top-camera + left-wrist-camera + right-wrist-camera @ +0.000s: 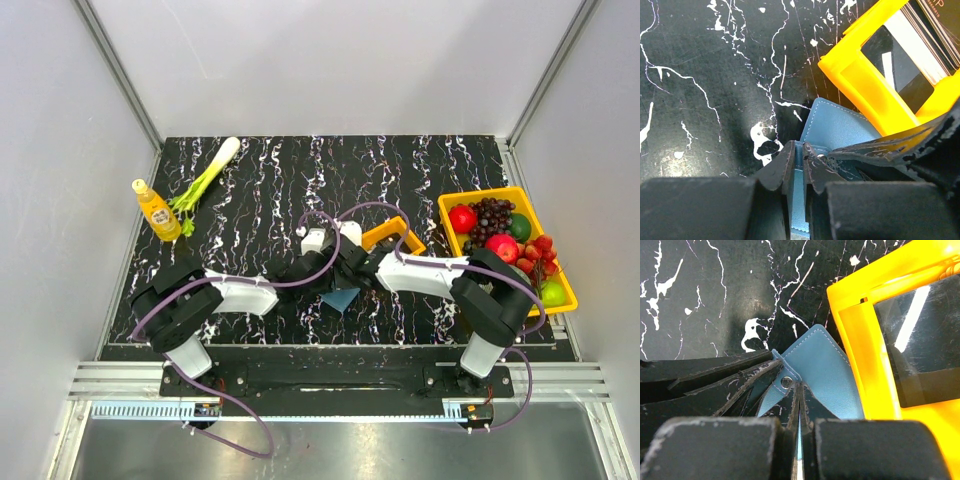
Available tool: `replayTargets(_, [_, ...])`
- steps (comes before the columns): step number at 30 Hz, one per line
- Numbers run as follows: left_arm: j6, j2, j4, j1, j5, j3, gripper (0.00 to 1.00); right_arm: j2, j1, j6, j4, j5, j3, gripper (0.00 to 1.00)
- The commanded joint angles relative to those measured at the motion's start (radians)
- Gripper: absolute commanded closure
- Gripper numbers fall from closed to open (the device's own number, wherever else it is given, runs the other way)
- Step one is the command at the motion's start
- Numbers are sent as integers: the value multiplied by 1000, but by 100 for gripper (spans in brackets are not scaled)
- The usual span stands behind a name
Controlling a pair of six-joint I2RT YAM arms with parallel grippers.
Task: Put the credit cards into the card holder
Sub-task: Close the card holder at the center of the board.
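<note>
The left gripper [800, 159] is nipped shut on a flap of the blue wallet [837, 125], with a thin strip of lighter blue showing between its fingertips. The right gripper [799, 402] is pressed together on another flap of the same wallet, just beside a metal snap [786, 382]. The two grippers meet tip to tip over the middle of the black marbled table [250, 180]. The wallet sits between them, and one corner reaches to the orange tray [865, 82]; whether they touch I cannot tell. The cards [922, 42] sit stacked in that tray. A yellow bin [445, 210] of fruit stands at the right. A bottle [157, 210] and a leek [205, 180] lie at the far left.
</note>
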Motion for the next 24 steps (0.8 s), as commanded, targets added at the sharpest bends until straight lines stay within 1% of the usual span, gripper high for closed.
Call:
replayTargets(1, [9, 28, -33, -56, 260, -73, 100, 182, 59, 54, -76, -237, -148, 100])
replayTargets(3, [7, 25, 5, -47, 288, -94, 100, 190, 59, 60, -74, -252, -153, 100])
replayTargets(7, [5, 22, 125, -2, 413, -151, 100, 191, 57, 78, -71, -263, -168, 100])
replayTargets(12, [18, 40, 192, 15, 489, -169, 100, 191, 57, 104, -66, -283, -196, 100])
replayTargets(19, [35, 25, 206, 9, 478, -183, 100, 170, 73, 147, -126, -234, -193, 100])
replayTargets(21, [44, 12, 199, -2, 454, -185, 100, 171, 89, 147, -146, -220, -178, 100])
replayTargets(24, [47, 2, 203, -10, 440, -188, 100, 141, 102, 141, -126, -206, -188, 100])
